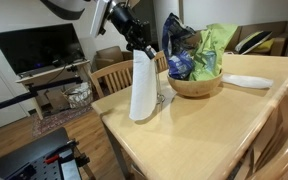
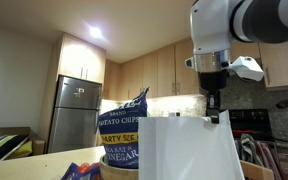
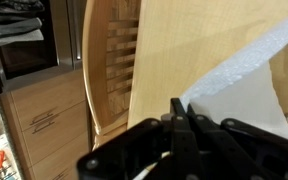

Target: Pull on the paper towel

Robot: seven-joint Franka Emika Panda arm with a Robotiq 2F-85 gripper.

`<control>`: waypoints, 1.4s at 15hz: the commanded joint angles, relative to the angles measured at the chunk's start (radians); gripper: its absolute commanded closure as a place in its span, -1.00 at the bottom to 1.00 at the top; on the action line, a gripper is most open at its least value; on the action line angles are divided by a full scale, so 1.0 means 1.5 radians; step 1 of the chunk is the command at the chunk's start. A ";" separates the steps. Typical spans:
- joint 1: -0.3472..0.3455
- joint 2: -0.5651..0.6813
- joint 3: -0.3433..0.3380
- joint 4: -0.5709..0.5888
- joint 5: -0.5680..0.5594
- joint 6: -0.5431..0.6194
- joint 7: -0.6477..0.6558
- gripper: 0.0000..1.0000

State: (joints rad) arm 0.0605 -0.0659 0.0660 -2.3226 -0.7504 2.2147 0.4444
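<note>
The paper towel (image 1: pixel 144 88) stands on the near left part of the wooden table (image 1: pixel 199 125) as a tall white sheet drawn upward. It fills the lower part of an exterior view (image 2: pixel 189 150). My gripper (image 1: pixel 142 50) is at its top edge with the fingers pressed together on the sheet, also seen from below in an exterior view (image 2: pixel 216 113). In the wrist view the black fingers (image 3: pixel 179 112) are closed, and the white textured sheet (image 3: pixel 246 85) spreads from them over the table. The roll's core and holder are mostly hidden behind the sheet.
A wooden bowl (image 1: pixel 196 84) holding chip bags (image 1: pixel 212 45) stands just beyond the towel, with a crumpled white cloth or paper further along. A wooden chair (image 1: pixel 111 76) is at the table's edge and also shows in the wrist view (image 3: pixel 112 60). A fridge (image 2: pixel 75 115) and cabinets stand behind.
</note>
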 commanded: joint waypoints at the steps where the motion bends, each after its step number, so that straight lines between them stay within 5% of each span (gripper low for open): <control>1: -0.012 -0.027 -0.008 -0.033 0.010 -0.005 -0.031 1.00; 21: -0.061 -0.023 -0.050 -0.057 -0.006 0.003 -0.023 1.00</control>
State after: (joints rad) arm -0.0222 -0.0727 -0.0016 -2.3886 -0.7539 2.2149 0.4342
